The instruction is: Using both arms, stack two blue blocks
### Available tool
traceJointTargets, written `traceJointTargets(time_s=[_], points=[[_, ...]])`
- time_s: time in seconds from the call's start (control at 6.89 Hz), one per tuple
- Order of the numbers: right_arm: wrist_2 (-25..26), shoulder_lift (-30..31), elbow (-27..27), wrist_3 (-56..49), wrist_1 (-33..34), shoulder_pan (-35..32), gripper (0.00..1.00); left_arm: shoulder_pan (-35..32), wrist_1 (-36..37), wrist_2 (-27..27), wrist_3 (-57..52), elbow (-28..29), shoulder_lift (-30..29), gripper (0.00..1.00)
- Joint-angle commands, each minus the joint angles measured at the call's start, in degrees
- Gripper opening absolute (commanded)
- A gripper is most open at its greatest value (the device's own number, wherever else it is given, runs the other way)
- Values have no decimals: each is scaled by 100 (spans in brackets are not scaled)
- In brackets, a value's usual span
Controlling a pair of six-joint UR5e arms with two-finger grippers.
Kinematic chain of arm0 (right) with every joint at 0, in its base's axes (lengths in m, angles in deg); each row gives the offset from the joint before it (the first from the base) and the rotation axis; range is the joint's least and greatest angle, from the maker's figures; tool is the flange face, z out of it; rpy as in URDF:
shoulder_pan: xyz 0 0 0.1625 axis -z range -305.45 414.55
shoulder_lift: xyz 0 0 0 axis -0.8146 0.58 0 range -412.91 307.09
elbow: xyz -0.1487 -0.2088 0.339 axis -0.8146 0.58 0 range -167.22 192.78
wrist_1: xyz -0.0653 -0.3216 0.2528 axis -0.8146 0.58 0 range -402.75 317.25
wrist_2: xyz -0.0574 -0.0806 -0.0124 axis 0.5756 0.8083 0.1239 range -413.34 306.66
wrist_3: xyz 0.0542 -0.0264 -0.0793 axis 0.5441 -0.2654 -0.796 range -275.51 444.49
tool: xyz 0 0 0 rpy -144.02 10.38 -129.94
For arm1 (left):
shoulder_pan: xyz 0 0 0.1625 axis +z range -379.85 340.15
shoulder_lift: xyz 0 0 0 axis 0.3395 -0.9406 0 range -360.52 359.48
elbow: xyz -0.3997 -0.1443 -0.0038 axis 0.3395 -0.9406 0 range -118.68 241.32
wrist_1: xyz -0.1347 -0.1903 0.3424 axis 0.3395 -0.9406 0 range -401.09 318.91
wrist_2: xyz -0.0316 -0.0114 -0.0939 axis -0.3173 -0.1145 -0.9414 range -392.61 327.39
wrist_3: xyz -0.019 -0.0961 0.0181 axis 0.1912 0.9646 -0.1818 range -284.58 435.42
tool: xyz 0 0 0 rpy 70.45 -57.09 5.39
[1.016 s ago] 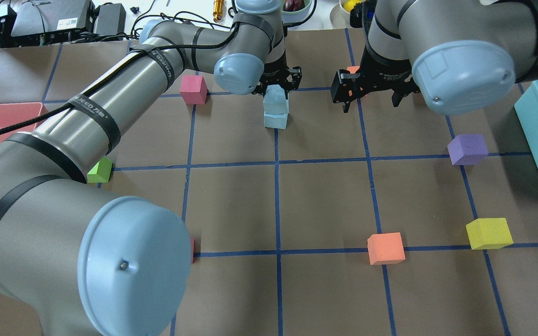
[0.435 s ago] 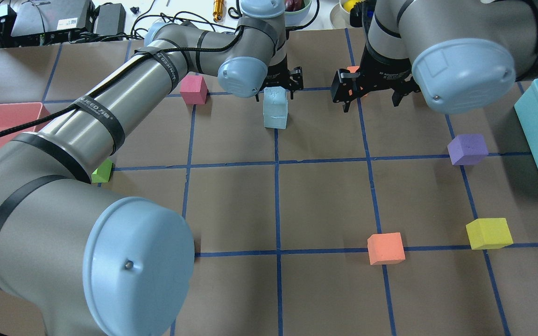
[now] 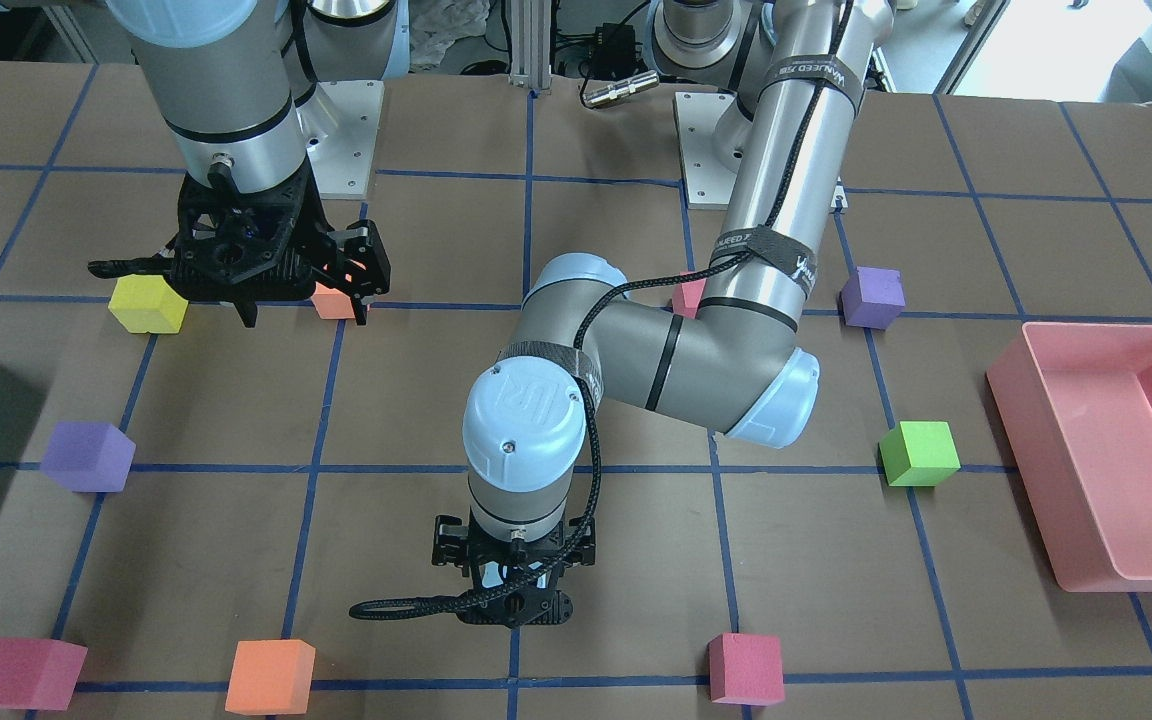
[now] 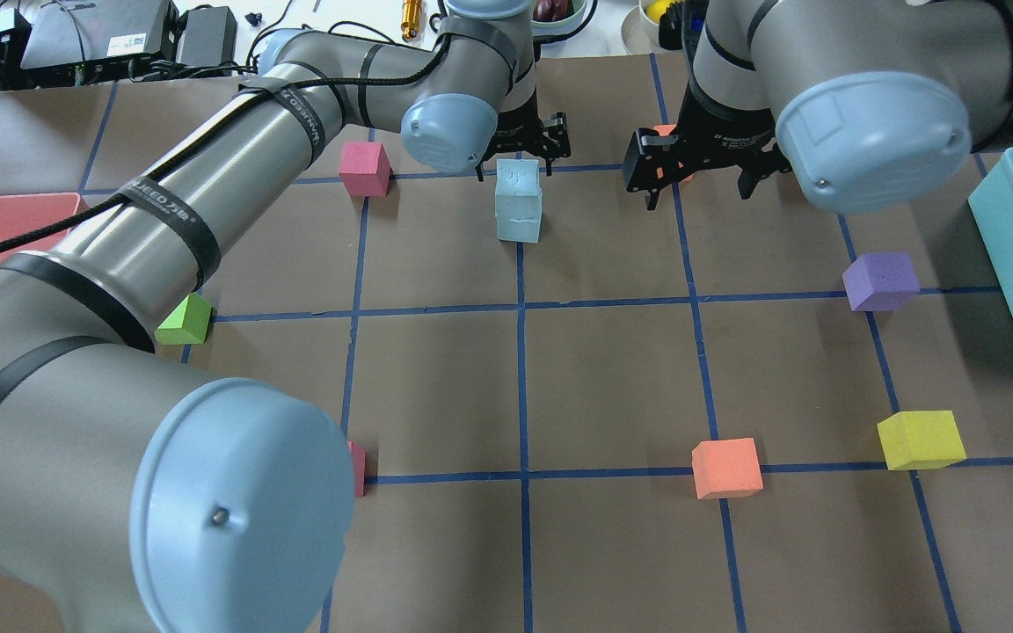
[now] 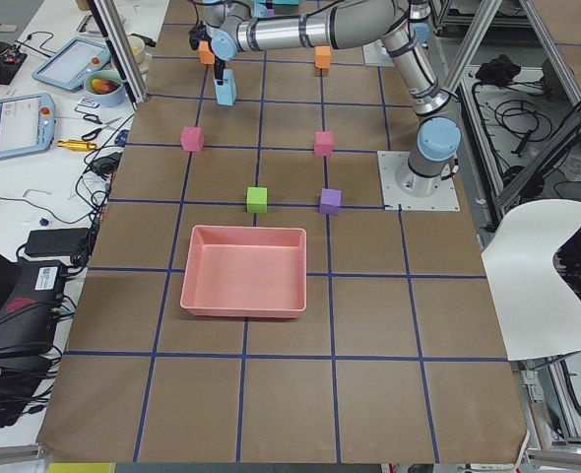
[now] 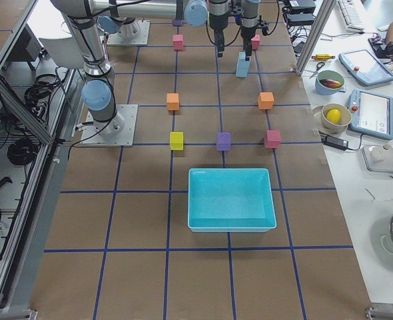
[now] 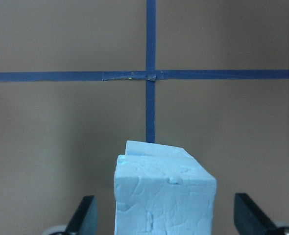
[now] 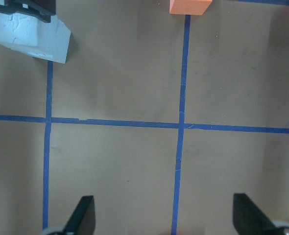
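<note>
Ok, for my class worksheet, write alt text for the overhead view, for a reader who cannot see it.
Two blue blocks stand stacked on a brown gridded table, the open left gripper straddling the top one. The right gripper hangs open and empty beside them; other coloured blocks lie scattered about.
</note>
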Motion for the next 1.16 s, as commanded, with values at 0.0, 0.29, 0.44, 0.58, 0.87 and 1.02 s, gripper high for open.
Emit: traceJointTargets(time_s=[0.0,0.29,0.44,0.58,0.87,1.02], points=[[-1,-2,3,3,3,7,100,587,-954,-477,-387,148,630,100],[-1,-2,3,3,3,7,100,677,-1399,312,-780,-436,1385,100],[8,7,3,12,-15,7,100,739,-1348,449,-792,-1163,1963,100],[8,7,3,3,-15,-1,100,983,-1330,459,-932,-1849,2700,100],[8,7,3,3,-15,-1,100,1414,-1364,451,-1449,-2461,3679,100],[-1,7,3,21,-6,-10,100,1538,-1504,425,-1408,-2445,3778,100]])
